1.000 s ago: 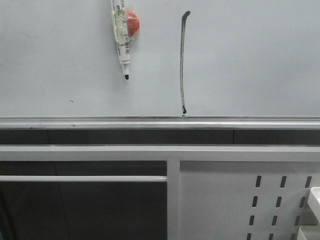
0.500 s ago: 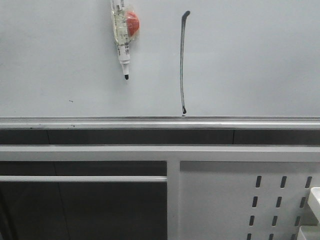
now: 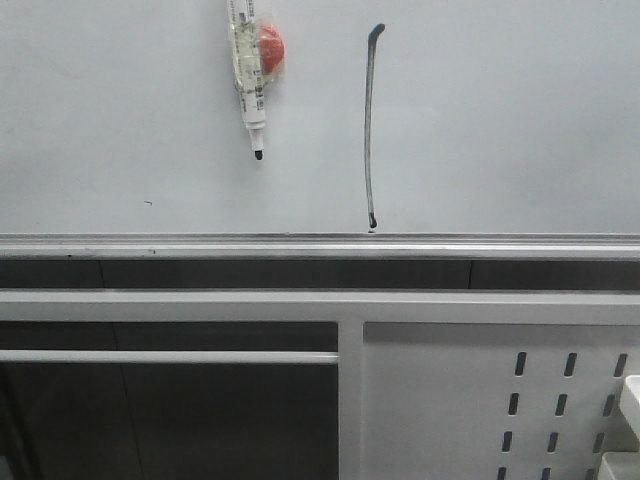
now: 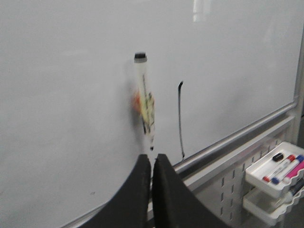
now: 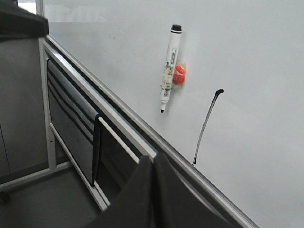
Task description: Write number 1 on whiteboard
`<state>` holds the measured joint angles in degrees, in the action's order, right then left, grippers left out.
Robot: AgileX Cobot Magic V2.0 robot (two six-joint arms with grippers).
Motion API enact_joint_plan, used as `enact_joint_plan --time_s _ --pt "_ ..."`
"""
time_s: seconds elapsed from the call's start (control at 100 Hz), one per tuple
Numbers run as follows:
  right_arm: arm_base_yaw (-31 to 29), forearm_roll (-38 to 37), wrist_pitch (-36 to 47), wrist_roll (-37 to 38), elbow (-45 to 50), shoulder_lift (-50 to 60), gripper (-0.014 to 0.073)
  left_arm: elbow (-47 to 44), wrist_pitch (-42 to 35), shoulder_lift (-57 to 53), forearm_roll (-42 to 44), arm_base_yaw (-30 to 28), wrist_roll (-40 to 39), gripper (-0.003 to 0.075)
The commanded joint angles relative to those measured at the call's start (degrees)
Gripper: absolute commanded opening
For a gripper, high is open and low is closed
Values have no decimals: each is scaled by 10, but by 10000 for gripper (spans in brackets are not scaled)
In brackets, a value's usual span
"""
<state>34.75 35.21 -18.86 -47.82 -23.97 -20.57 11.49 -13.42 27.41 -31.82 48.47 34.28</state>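
Where the whiteboard [image 3: 500, 120] fills the upper half of the front view, the number 1 [image 3: 370, 125] stands as a thin black near-vertical stroke just right of centre, its small hook at the twelve o'clock end and an ink blob at the six o'clock end, just above the silver rail [image 3: 320, 243] along the board's lower edge. At about nine o'clock from the stroke, near it but apart, a white marker pen [image 3: 248, 85] hangs on the board with its black tip pointing to six o'clock, and a red round magnet [image 3: 270, 47] sits against its barrel at three o'clock. A tiny dark speck [image 3: 148, 203] marks the board toward seven o'clock from the pen. Below the rail, a grey perforated panel [image 3: 560, 400] occupies the five o'clock corner.

Seen from the left wrist, the left fingers [image 4: 152, 164] are pressed together with nothing between them, clear of the board. A white tray [image 4: 278, 168] holding coloured markers sits beneath the rail in that view. Seen from the right wrist, the right fingers [image 5: 153, 164] are likewise clenched on nothing, away from the board.
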Motion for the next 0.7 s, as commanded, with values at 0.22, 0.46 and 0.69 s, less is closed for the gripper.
enact_joint_plan --time_s 0.22,0.46,0.69 --pt "-4 9 34 -3 -14 -2 -50 -128 -138 -109 177 -115 -201 -20" --pt "-4 9 34 -3 -14 -2 -50 -137 -16 -234 241 -252 -237 -20" --pt "-4 9 34 -3 -14 -2 -50 -137 177 -292 273 -354 -365 -20"
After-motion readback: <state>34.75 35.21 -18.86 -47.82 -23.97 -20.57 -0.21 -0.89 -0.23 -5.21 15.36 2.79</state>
